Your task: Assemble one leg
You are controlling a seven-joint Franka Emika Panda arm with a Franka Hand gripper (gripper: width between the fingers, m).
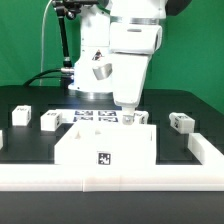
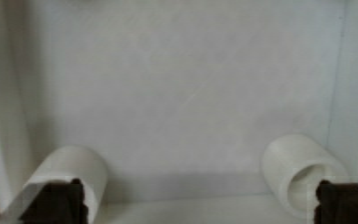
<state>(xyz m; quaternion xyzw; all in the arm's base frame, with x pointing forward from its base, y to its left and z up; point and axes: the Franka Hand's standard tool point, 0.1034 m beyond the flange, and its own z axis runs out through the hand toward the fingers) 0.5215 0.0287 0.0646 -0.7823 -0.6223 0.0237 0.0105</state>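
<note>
We record one arm [image 1: 135, 38] coming down from above the gripper, its white links stacked close to vertical, with the last link pointing straight down. The wrist [image 1: 130, 72] sits directly above the gripper [image 1: 128, 106] and narrows toward it. A grey-faced housing [image 1: 100, 68] is mounted on the arm's upright base column, toward the exterior view's left of the gripper. The gripper itself points downward. In the wrist view the two fingers [image 2: 62, 182] appear at opposite sides, both dark, and the jaws stand wide apart. In the exterior view the fingertips are too small for us to judge their spread.
</note>
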